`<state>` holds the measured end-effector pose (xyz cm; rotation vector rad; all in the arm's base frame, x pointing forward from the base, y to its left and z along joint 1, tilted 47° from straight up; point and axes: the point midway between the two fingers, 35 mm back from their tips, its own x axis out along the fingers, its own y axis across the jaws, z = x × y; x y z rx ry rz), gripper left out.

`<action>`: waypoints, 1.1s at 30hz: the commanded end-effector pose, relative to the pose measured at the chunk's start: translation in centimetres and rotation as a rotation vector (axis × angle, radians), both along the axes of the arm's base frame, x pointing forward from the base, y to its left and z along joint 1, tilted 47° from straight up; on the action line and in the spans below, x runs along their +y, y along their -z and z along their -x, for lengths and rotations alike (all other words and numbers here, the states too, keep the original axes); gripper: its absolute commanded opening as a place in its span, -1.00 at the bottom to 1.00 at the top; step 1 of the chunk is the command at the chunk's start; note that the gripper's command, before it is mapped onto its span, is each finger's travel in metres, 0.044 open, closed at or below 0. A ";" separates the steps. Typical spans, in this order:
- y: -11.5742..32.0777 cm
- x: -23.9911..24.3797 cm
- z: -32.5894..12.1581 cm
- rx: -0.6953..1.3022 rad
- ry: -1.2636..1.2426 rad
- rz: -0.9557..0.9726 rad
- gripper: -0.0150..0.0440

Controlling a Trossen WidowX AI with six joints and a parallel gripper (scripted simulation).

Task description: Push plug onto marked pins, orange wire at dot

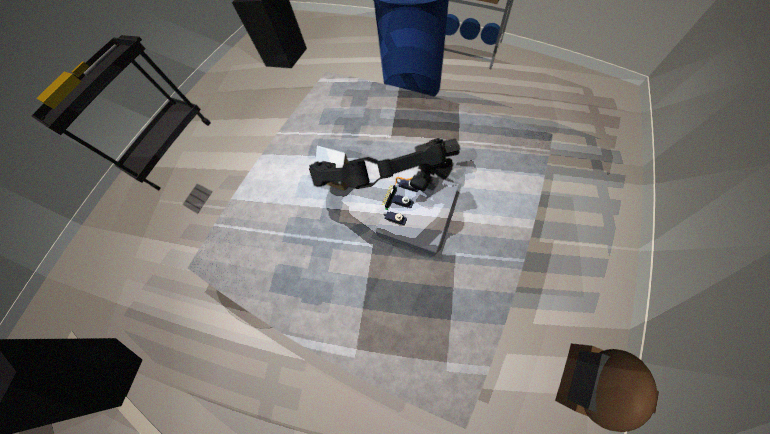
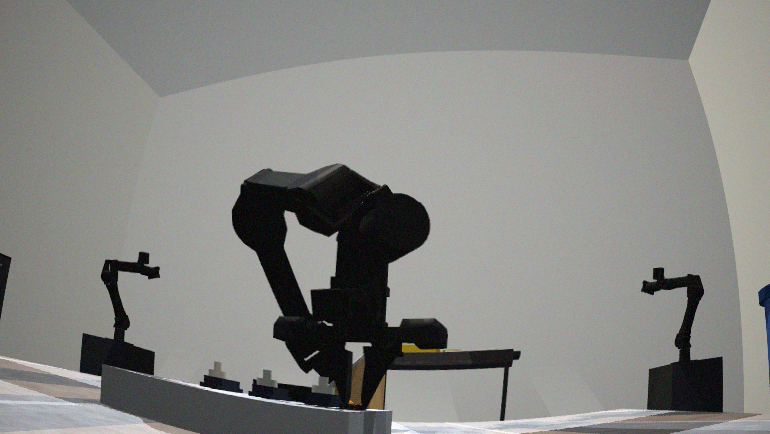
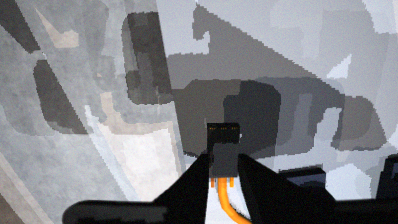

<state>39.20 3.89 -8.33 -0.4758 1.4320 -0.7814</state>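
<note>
My gripper [image 2: 355, 403] [image 3: 222, 160] is shut on the black plug [image 3: 225, 150], with one fingertip on each side of it. In the wrist view three small openings show at the plug's far end, and the orange lead [image 3: 223, 192] [image 1: 402, 178] leaves its near end between the fingers. The fingertips are low, close to the slab's top in the exterior view. The pin row [image 1: 386, 196] shows as a yellowish strip beside a dark bar, left of the servos and apart from the gripper. The coloured band and dot are too small to make out.
Servos [image 1: 402, 201] [image 1: 396, 217] [image 2: 264, 389] with pale round tops stand on the grey slab [image 2: 215, 405]. Another dark servo [image 2: 322, 397] is close beside the fingers. A tan wedge-shaped piece [image 2: 379, 388] stands behind the fingers in the exterior view.
</note>
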 end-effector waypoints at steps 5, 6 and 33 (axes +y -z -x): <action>-1.8 2.0 -0.1 0.004 -0.001 0.001 -0.49; -2.2 2.3 -0.2 0.004 -0.001 0.001 -0.49; -7.3 3.4 5.1 0.036 -0.028 -0.002 -0.49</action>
